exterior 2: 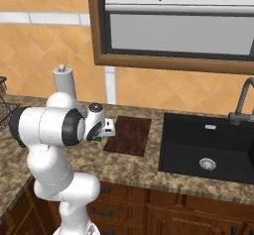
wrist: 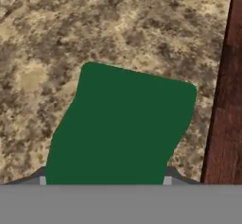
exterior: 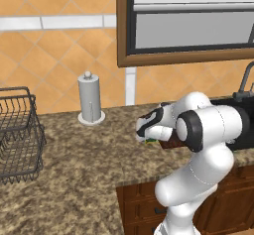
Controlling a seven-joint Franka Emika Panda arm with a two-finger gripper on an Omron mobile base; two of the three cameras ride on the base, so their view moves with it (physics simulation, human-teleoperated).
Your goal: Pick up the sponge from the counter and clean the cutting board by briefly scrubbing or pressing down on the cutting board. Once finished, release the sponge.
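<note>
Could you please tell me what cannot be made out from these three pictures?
- Sponge: its yellow body is hidden under the green layer in the hand view; in both base views the arm covers most of it.
- Cutting board: cut off by the right edge in the hand view; mostly behind the arm in the left base view.
- Faucet: cut off by the right edge.
</note>
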